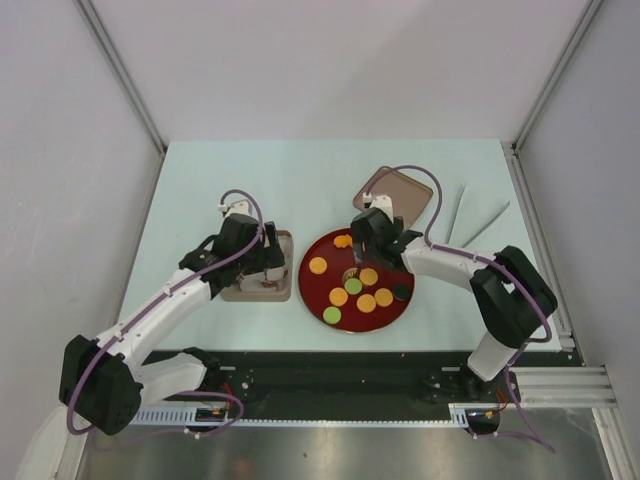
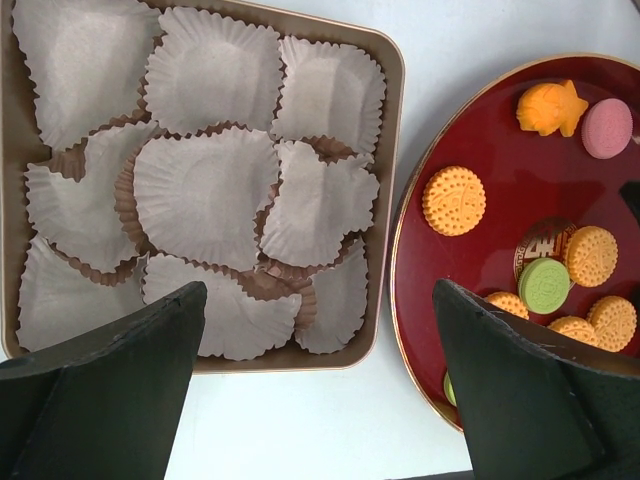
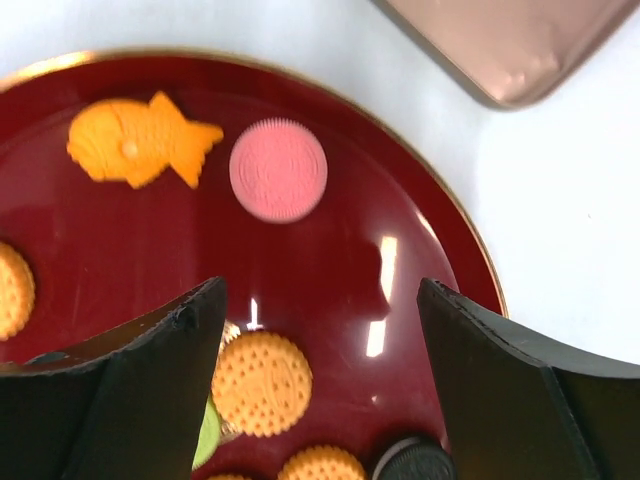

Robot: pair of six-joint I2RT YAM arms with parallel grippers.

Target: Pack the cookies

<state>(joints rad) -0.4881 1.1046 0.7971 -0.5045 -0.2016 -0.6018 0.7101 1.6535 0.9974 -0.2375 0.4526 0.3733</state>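
The right gripper (image 3: 320,300) hung over the far part of a glossy dark-red round plate (image 3: 330,230), its fingers spread wide and empty. The small flat cookies (image 1: 367,302) lay loose on that plate at the middle of the pale green table (image 1: 200,185). Nearest the gap between the fingers we saw a dotted orange round biscuit (image 3: 261,383). Farther off sat a pink embossed disc (image 3: 278,169) and an orange fish-shaped piece (image 3: 135,138), and a black sandwich cookie (image 3: 415,462) lay close to the right finger. Just left of the plate, the left gripper (image 2: 315,330) hovered above a shallow tan metal tray (image 2: 393,150), likewise parted and holding nothing. The tray was crowded with pale fluted paper cups (image 2: 208,195), and none of them held a cookie as far as we could see. A second tan tray (image 1: 400,185) lay beyond the plate on the right. We judged the cookies light, rigid and brittle, and liable to skid on the slick plate. The fingers would best straddle one disc across its rim and close gently, since a hard pinch could crack it.
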